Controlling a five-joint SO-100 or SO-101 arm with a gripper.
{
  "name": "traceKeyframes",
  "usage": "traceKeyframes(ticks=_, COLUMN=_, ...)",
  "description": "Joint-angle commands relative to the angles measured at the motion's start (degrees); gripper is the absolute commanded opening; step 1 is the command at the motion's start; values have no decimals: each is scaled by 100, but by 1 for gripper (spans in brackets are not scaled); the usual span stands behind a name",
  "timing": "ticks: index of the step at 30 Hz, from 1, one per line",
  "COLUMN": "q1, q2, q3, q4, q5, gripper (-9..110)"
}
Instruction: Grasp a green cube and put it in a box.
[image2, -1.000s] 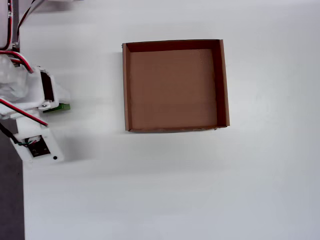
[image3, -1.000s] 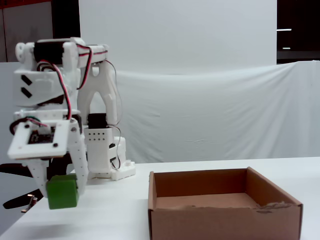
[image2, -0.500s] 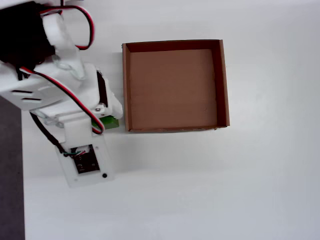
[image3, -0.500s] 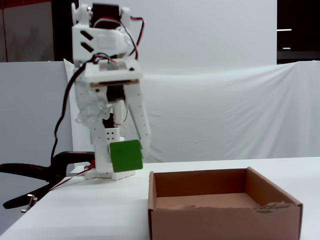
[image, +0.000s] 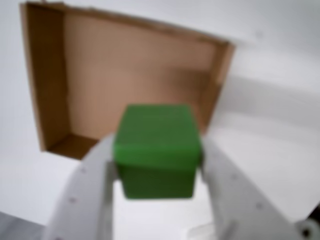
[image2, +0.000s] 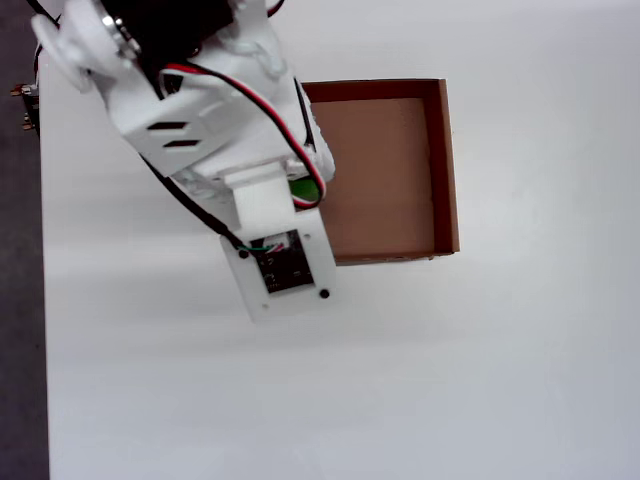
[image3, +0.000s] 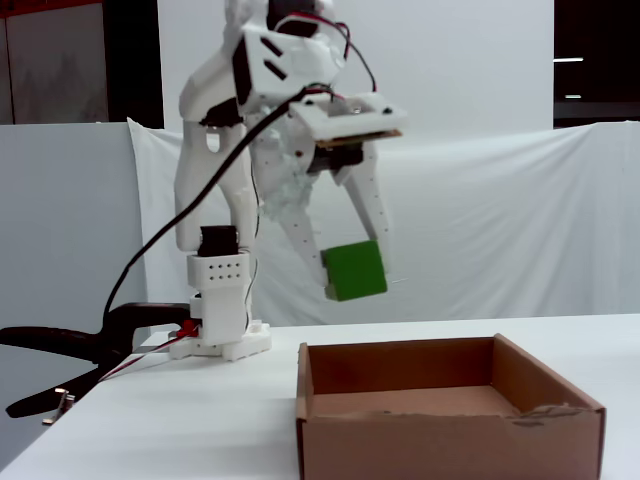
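Observation:
My gripper is shut on the green cube, with a white finger on each side of it. In the fixed view the cube hangs in the gripper well above the table, over the left part of the box. The box is an empty shallow brown cardboard tray; its floor fills the upper part of the wrist view. In the overhead view the arm hides most of the cube, which shows as a green sliver at the box's left wall.
A white table top surrounds the box. The arm's base stands at the back left in the fixed view, with a black clamp at the table's left edge. A white cloth backdrop hangs behind.

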Motion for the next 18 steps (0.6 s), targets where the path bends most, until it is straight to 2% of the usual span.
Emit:
traceKeyframes(ticks=1, q1=-158, q2=70, q3=-229, q4=18, q5=62, gripper=14)
traceKeyframes(ticks=6, q1=-316, q2=97, q3=176, q4=-97, q5=97, gripper=14)
traceKeyframes(ticks=18, q1=-633, q2=229, q3=1942, q4=-1450, q5=246, gripper=15)
